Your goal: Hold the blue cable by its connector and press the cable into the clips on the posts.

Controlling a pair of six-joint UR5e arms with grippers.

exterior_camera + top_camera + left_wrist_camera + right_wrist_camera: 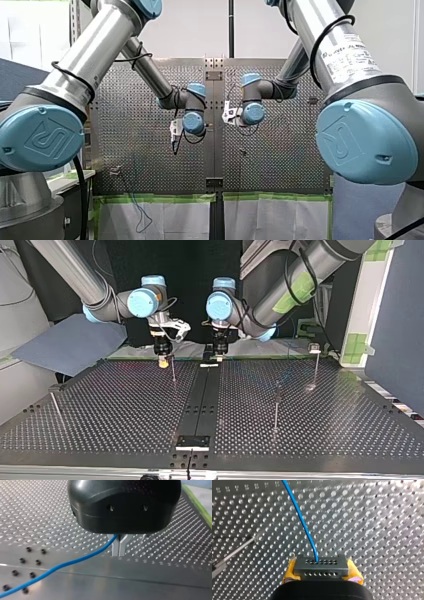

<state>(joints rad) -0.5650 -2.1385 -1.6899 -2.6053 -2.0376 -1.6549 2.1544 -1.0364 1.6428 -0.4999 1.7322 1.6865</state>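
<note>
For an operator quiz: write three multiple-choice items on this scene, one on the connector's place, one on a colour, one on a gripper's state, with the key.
1. Where is the connector? A. between my right gripper's pads; B. lying free; C. out of sight.
2. What colour are those pads? A. green; B. yellow; C. white.
3. How do my left gripper's metal fingers stand? A. spread wide; B. out of view; C. shut, tips together, on the blue cable.
Key: 1 A, the right wrist view shows it clamped between the pads; 2 B, yellow shows either side of it; 3 C, the left wrist view shows the tips meeting at the cable.
</note>
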